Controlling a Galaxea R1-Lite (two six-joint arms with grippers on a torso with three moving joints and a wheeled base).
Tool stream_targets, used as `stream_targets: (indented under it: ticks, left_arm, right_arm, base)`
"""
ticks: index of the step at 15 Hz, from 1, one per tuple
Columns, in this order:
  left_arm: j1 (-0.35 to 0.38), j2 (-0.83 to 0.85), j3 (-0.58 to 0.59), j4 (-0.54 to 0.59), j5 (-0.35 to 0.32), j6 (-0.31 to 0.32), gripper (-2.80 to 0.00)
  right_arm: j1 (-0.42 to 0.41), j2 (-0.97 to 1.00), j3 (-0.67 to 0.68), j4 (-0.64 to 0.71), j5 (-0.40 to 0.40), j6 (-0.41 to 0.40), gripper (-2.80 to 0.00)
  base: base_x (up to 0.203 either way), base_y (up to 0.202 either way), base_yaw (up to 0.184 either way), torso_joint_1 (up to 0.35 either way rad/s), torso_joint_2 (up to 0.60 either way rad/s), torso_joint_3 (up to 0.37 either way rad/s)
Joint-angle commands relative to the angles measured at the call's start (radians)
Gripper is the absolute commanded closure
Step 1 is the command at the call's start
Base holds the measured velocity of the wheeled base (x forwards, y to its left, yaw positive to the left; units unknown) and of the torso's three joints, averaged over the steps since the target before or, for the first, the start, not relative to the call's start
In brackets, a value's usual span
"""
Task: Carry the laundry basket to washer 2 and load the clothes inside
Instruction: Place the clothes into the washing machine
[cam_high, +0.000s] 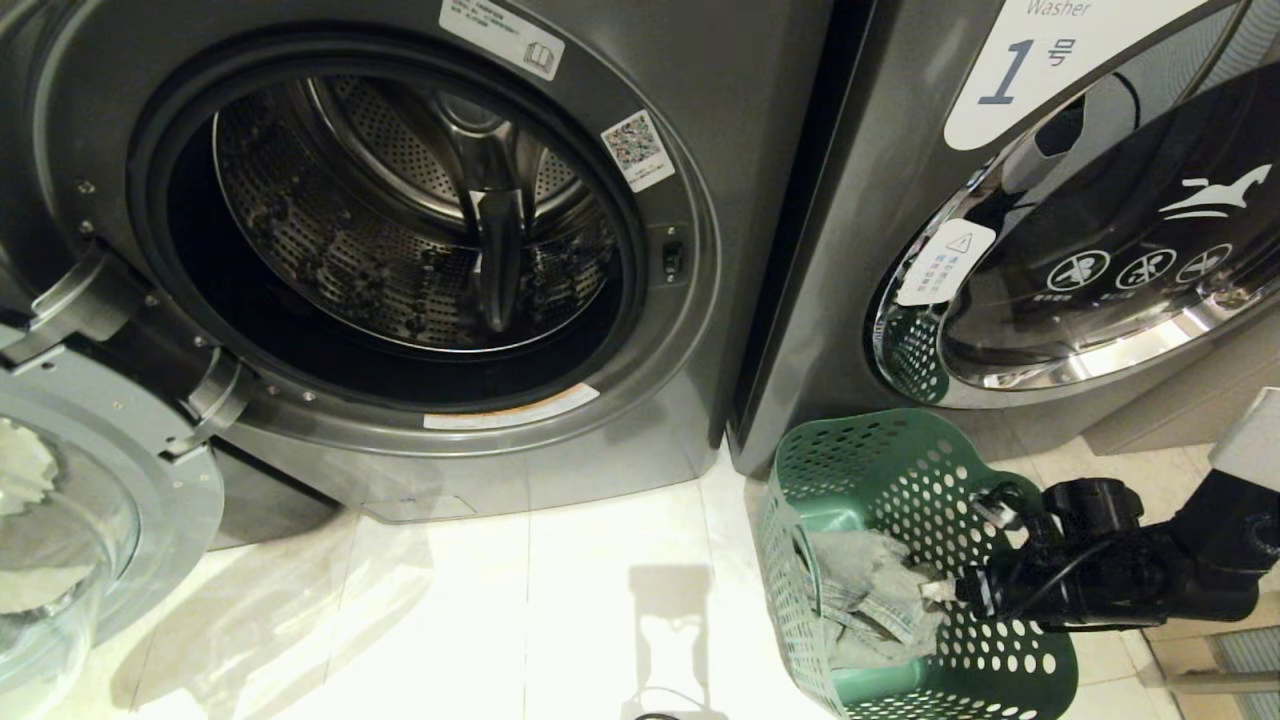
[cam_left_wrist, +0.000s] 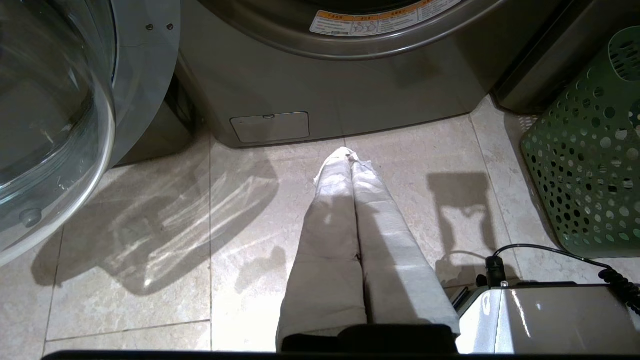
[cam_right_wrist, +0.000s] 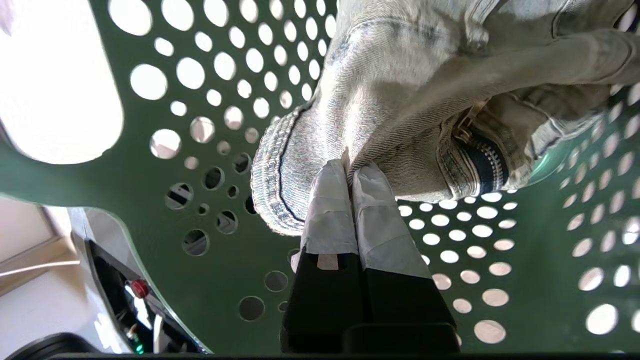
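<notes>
The green laundry basket (cam_high: 905, 560) stands on the pale tiled floor (cam_high: 560, 600) at about five o'clock in the head view, tucked against the foot of the washer labelled "1" (cam_high: 1000, 200), whose chrome-rimmed door is closed. To the left of that machine, filling the ten-to-twelve o'clock part of the scene, is another dark grey washer (cam_high: 420, 250) with its drum wide open and bare metal showing inside; I can't read a number on it from here. Its glass door (cam_high: 60, 540) hangs swung out at eight o'clock.

The right gripper (cam_right_wrist: 352, 172) reaches into the basket from three o'clock, the black arm coming in low over the rim. Its white-taped fingers (cam_right_wrist: 330, 215) are pressed tight together and pinch a fold of the clothes (cam_right_wrist: 400, 100), a pale washed denim piece with stitched hems and a dark zipper showing. The garment lies bunched inside the basket against the perforated wall, and the gripped fold sits right at the fingertips. Whether the cloth is lifted off the basket floor, I can't tell.

The left gripper (cam_left_wrist: 350, 155) is parked, pointing down at the floor tiles in front of the open washer, its two wrapped fingers closed flat against each other with nothing between them. The basket's side shows at two o'clock from it, well apart
</notes>
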Motion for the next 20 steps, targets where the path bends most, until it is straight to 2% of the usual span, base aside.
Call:
stream_targets:
  ticks: [1,6,12,17,20]
  left_arm:
    - [0.0,0.002,0.0,0.0,0.0,0.0,0.0]
    - [0.0,0.002,0.0,0.0,0.0,0.0,0.0]
    - [0.0,0.002,0.0,-0.001,0.0,0.0,0.0]
    - [0.0,0.002,0.0,0.0,0.0,0.0,0.0]
    - [0.0,0.002,0.0,0.0,0.0,0.0,0.0]
  right_arm:
    - [0.0,-0.068,0.033,-0.015,0.004,-0.001,0.0]
    - [0.008,-0.226,0.15,-0.027,0.005,-0.001,0.0]
    - [0.0,-0.465,0.314,-0.137,-0.016,0.006,0.0]
    - [0.003,-0.691,0.333,-0.16,-0.194,0.001,0.0]
    - [0.008,-0.805,0.339,-0.155,-0.237,-0.003,0.0]
  base:
    - [0.0,0.0,0.0,0.0,0.0,0.0]
    - [0.0,0.0,0.0,0.0,0.0,0.0]
    - [0.0,0.0,0.0,0.0,0.0,0.0]
    - [0.0,0.0,0.0,0.0,0.0,0.0]
    - [0.0,0.0,0.0,0.0,0.0,0.0]
